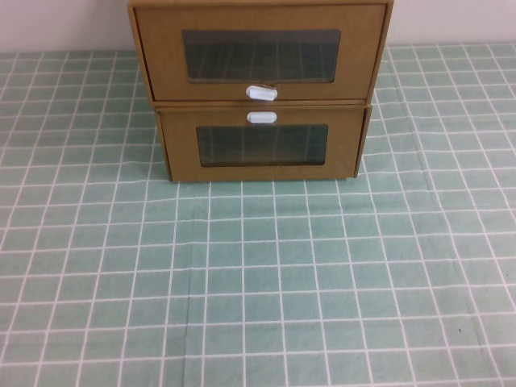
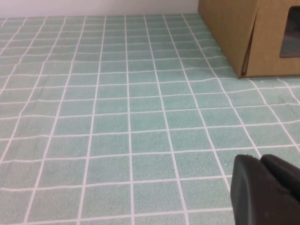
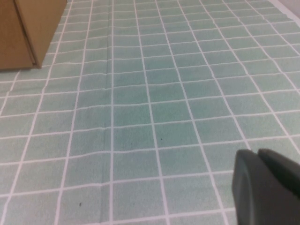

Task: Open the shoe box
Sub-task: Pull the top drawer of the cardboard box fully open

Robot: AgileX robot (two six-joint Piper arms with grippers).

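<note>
1. The left jaws sit low over the worktop point(image 2: 117, 140). Their dark fingers point(image 2: 251, 192) are pressed together with only a thin seam between them, and they hold nothing.
2. The right jaws sit just as low over the green checked cloth point(image 3: 154, 117). Their fingers point(image 3: 253, 187) are also together and empty.
3. Two brown cardboard shoe boxes stand stacked well ahead of both jaws, close to the pale wall point(image 1: 451, 20). The upper box point(image 1: 161, 56) rests on the lower box point(image 1: 181, 141).
4. From the left jaws the stack lies ahead and toward the right arm's side. From the right jaws it lies ahead and toward the left arm's side.
5. The upper box has a dark window point(image 1: 260, 56) and a white handle point(image 1: 261, 93) at the foot of its front.
6. The lower box has its own window point(image 1: 262, 145), with its white handle point(image 1: 261, 118) at the top of its front, just below the upper one.
7. Both fronts look shut, and neither pair of jaws touches a box.
</note>
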